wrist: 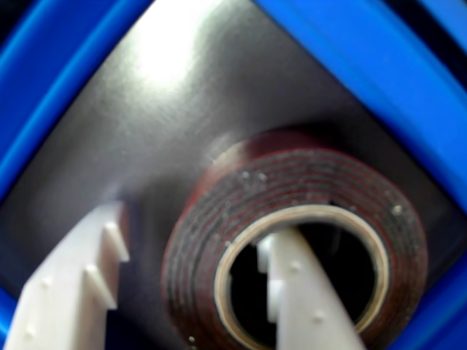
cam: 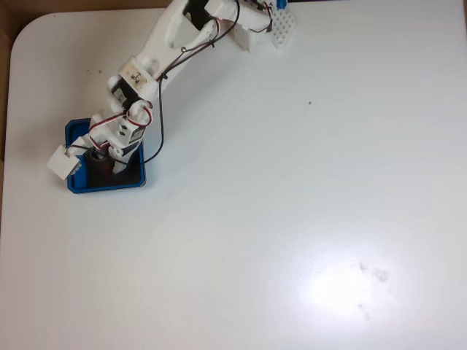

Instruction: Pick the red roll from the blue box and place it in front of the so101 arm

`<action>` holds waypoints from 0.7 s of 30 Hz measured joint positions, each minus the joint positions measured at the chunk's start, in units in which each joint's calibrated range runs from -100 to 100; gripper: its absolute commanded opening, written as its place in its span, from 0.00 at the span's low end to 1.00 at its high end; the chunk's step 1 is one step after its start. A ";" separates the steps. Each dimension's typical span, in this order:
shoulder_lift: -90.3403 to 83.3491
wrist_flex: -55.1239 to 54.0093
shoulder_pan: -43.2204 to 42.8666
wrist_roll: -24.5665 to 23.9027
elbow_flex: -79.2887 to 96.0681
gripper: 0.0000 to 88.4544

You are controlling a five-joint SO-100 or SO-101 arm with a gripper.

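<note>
The grasp is underway: the pincer (wrist: 182,292) stands spread, one finger (wrist: 299,292) inside the red roll (wrist: 292,189), the other outside its wall. The roll lies in the blue box (wrist: 350,51). Next it likely must squeeze, then lift.

red roll (wrist: 292,197): dark red tape, pale cream core
blue box (cam: 106,185): bright blue rim, glossy black floor
so101 arm (cam: 157,55): white plastic, black servos, red and black wires
gripper (wrist: 197,292): white fingers
table (cam: 306,219): plain white, a few dark specks
</note>
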 measured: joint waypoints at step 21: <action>1.61 -0.08 0.20 0.08 -0.27 0.01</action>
